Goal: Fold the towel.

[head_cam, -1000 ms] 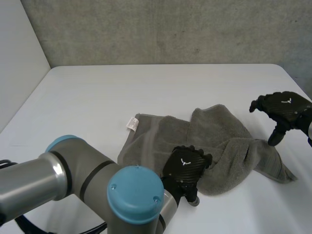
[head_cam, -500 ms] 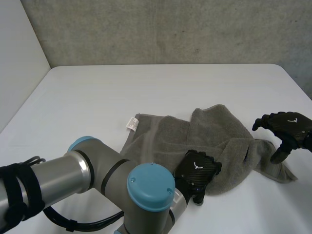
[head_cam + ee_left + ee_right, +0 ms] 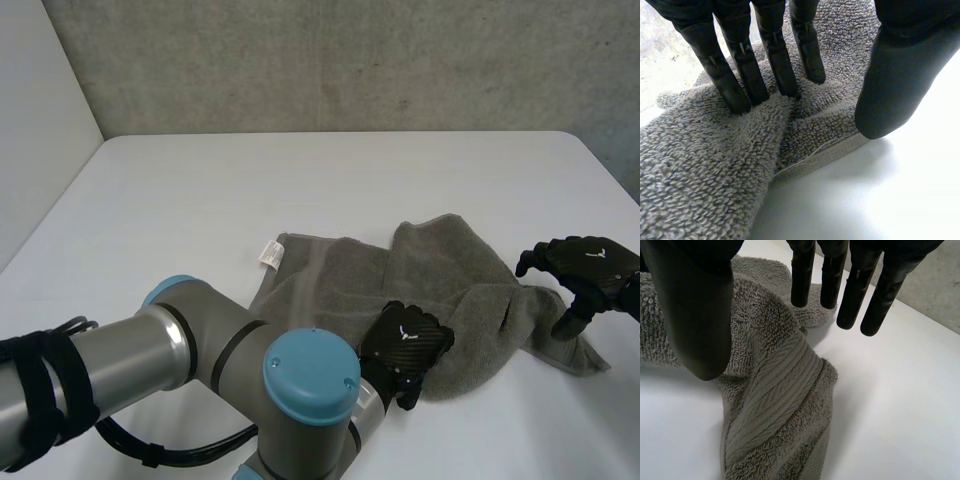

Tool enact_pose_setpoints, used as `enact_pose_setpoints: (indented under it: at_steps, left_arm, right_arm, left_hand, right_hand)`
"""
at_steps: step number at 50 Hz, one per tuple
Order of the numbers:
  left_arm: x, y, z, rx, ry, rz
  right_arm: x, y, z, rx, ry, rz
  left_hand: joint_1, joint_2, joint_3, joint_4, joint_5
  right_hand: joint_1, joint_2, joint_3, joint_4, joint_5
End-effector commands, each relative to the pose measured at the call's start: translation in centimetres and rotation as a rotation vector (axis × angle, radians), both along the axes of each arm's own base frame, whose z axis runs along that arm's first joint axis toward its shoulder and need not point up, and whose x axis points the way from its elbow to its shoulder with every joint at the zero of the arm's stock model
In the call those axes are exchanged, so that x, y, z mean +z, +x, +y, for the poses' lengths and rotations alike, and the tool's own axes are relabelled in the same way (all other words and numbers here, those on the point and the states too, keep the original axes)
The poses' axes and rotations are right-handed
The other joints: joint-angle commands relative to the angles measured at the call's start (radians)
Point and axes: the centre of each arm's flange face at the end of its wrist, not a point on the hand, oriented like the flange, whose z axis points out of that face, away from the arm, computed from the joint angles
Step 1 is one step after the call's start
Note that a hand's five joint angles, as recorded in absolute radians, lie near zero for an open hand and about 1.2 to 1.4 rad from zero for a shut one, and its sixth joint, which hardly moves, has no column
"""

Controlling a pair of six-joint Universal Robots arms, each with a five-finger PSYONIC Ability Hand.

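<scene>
Grey terry towel (image 3: 430,290) lies crumpled on our white table (image 3: 300,185). Our left hand (image 3: 405,343) presses straight fingers onto its near edge, gripping nothing, probably to pin it. Our right hand (image 3: 585,268) hovers spread and empty over the right corner, ready to pinch.

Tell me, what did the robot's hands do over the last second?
The right hand came down towards the towel's right corner, open, holding nothing. The left hand slid slightly rightward along the near edge, straight fingers pressing it. The towel and its white label stayed put.
</scene>
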Motion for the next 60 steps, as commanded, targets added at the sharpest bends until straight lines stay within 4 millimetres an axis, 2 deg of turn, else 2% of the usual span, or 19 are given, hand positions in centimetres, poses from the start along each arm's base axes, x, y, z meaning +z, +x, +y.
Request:
enact_pose_setpoints:
  at_steps: [1,11,14,18,22,24,25,27,28,29,30,32,37,42,44,46,52,58,60]
  left_arm:
    - [-0.4,-0.1,-0.5,0.008,0.000,-0.004]
    - [-0.5,-0.2,-0.5,0.006,-0.001,-0.005]
    - [-0.7,-0.2,-0.5,0.007,-0.001,-0.008]
    - [-0.5,-0.2,-0.6,0.012,-0.004,-0.003]
    - [0.2,-0.1,-1.1,0.026,-0.013,0.009]
    - [2.3,0.2,-2.4,0.055,-0.044,0.044]
    - [2.3,0.2,-2.4,0.055,-0.044,0.044]
    - [5.0,0.7,-3.6,0.087,-0.093,0.084]
    - [5.1,0.7,-3.6,0.087,-0.093,0.084]
    - [6.5,1.2,-4.5,0.112,-0.118,0.104]
    - [6.5,1.2,-4.5,0.113,-0.118,0.104]
    - [8.7,2.2,-5.9,0.154,-0.153,0.131]
    - [10.6,3.7,-7.1,0.193,-0.187,0.143]
    - [10.6,5.5,-8.2,0.239,-0.203,0.104]
    - [10.4,6.0,-8.3,0.247,-0.204,0.090]
    - [10.1,6.8,-8.5,0.262,-0.196,0.072]
    - [9.9,8.5,-9.3,0.308,-0.175,0.061]
    - [9.6,9.0,-9.7,0.325,-0.165,0.052]
    - [9.6,9.1,-9.8,0.331,-0.165,0.052]
  right_arm:
    - [0.0,-0.1,0.0,-0.003,0.001,0.000]
    - [0.0,-0.1,-0.1,-0.004,0.002,0.001]
    - [0.0,-0.2,-0.1,-0.006,0.002,0.001]
    - [0.0,-0.4,-0.2,-0.021,0.007,0.005]
    - [0.3,-0.8,-0.4,-0.037,0.006,0.006]
    - [0.6,-1.1,-0.4,-0.051,0.012,0.000]
    - [0.7,-1.1,-0.4,-0.051,0.012,0.000]
    - [1.2,-1.2,-0.1,-0.061,0.022,-0.006]
    - [1.2,-1.2,-0.1,-0.061,0.022,-0.006]
    - [1.4,-1.2,0.0,-0.061,0.031,-0.011]
    - [1.4,-1.2,0.0,-0.061,0.031,-0.011]
    - [1.4,-1.0,0.4,-0.055,0.060,-0.022]
    - [1.0,-0.8,0.7,-0.048,0.082,-0.026]
    - [0.5,-0.3,1.1,-0.034,0.101,-0.034]
    - [0.0,0.2,1.4,-0.016,0.122,-0.042]
    - [-1.1,1.9,1.9,0.016,0.160,-0.064]
    - [-2.3,3.4,1.7,-0.011,0.150,-0.104]
    - [-3.4,4.5,1.7,-0.016,0.139,-0.071]
    - [-4.1,5.0,1.8,-0.019,0.148,-0.047]
  left_hand:
    - [-0.054,-0.062,-0.060,-0.059,-0.229]
    - [0.090,0.082,0.084,0.085,-0.085]
    - [0.178,0.170,0.172,0.173,0.003]
    - [0.442,0.433,0.436,0.437,0.267]
    - [0.460,0.451,0.453,0.455,0.285]
    - [0.460,0.451,0.453,0.455,0.285]
    - [0.460,0.451,0.453,0.455,0.285]
    - [0.460,0.451,0.453,0.455,0.285]
    - [0.460,0.451,0.453,0.455,0.285]
    - [0.460,0.451,0.453,0.455,0.285]
    - [0.460,0.451,0.453,0.455,0.285]
    - [0.460,0.451,0.453,0.455,0.285]
    - [0.460,0.451,0.453,0.455,0.285]
    - [0.460,0.451,0.453,0.455,0.285]
    - [0.460,0.451,0.453,0.455,0.285]
    - [0.460,0.451,0.453,0.455,0.285]
    - [0.460,0.451,0.453,0.455,0.285]
    - [0.460,0.451,0.453,0.455,0.285]
    - [0.460,0.451,0.453,0.455,0.285]
  right_hand:
    - [0.031,0.036,0.031,0.027,0.016]
    - [0.060,0.066,0.061,0.056,0.045]
    - [0.087,0.092,0.087,0.083,0.071]
    - [0.102,0.107,0.102,0.097,0.086]
    - [0.087,0.092,0.087,0.083,0.071]
    - [0.052,0.057,0.052,0.048,0.036]
    - [0.052,0.057,0.052,0.047,0.036]
    - [0.002,0.007,0.002,-0.002,-0.013]
    - [0.002,0.007,0.002,-0.002,-0.014]
    - [-0.004,0.001,-0.004,-0.008,-0.019]
    - [-0.004,0.001,-0.004,-0.008,-0.020]
    - [-0.001,0.004,-0.001,-0.005,-0.017]
    - [0.008,0.013,0.008,0.003,-0.008]
    - [0.011,0.016,0.011,0.006,-0.005]
    - [0.005,0.010,0.005,0.001,-0.011]
    - [-0.007,-0.002,-0.007,-0.011,-0.022]
    - [0.031,0.036,0.031,0.027,0.016]
    - [0.066,0.072,0.066,0.062,0.051]
    - [0.180,0.185,0.180,0.176,0.165]
